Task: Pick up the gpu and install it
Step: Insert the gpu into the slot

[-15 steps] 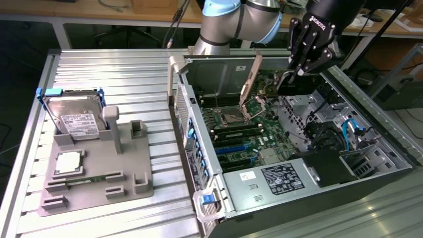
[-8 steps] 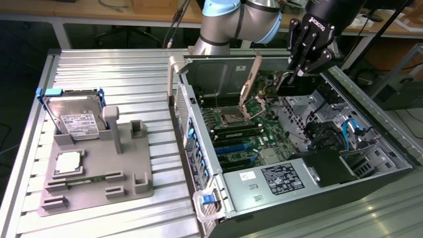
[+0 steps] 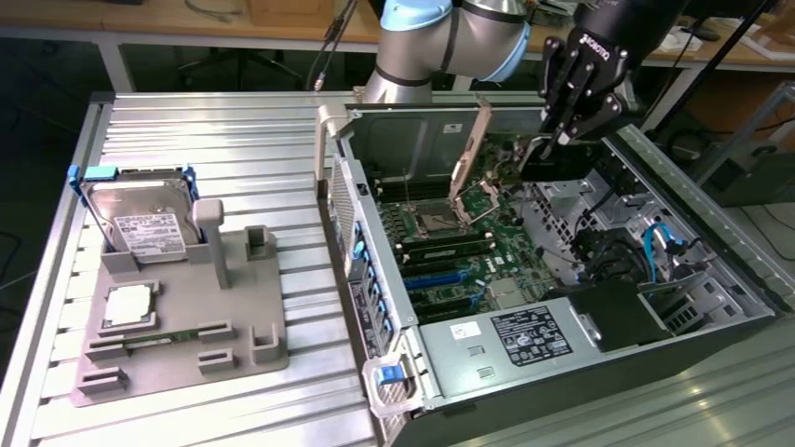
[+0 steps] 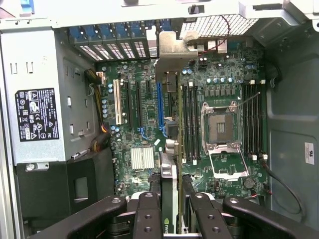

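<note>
Claw [image 4: 172, 205] pinches the gpu [image 4: 168, 170] edge-on, arm [image 3: 450, 39] angled down into the computer case [image 3: 703, 197] over its motherboard [image 4: 143, 102]

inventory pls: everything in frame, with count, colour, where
computer case: 1, grey-black, open, exterior view's right
motherboard: 1, green, inside case
power supply: 1, silver, black label, inside case
gpu: 1, seen edge-on, silver bracket, over motherboard
table: 1, silver, slatted
fixture: 1, grey, on table, exterior view's left
hard drive: 1, silver, white label, blue brackets, upright in fixture
processor chip: 1, silver, flat on fixture
memory stick: 1, greenish, in fixture beside chip
arm: 1, silver and light blue, behind case
tool: 1, black, shut on gpu
</note>
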`<state>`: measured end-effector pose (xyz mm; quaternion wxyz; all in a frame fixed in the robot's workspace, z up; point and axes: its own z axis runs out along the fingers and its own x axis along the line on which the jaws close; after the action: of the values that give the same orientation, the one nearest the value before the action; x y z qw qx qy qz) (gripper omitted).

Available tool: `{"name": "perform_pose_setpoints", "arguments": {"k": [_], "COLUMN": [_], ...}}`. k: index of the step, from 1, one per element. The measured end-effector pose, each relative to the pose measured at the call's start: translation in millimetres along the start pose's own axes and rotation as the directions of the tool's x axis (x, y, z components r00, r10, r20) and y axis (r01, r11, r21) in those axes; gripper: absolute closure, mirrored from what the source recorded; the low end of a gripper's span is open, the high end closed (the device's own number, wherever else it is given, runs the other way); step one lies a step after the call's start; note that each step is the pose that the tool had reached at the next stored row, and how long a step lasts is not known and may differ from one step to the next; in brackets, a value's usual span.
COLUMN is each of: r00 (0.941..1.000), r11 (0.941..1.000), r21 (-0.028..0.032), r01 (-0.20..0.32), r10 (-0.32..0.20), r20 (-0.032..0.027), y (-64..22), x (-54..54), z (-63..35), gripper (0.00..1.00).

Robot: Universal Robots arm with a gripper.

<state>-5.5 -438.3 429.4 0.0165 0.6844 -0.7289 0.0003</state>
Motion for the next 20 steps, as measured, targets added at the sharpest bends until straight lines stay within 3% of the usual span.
{"name": "perform_pose_setpoints", "arguments": {"k": [20], "r00": [1.0], "r11": [1.0], "r21": [-0.0001], "r01": [0.0], "r10": [0.0], "r20": [0.0009], "y": [-0.1], "x": [-0.1], "z": [4.3], "gripper": [0.73]}}
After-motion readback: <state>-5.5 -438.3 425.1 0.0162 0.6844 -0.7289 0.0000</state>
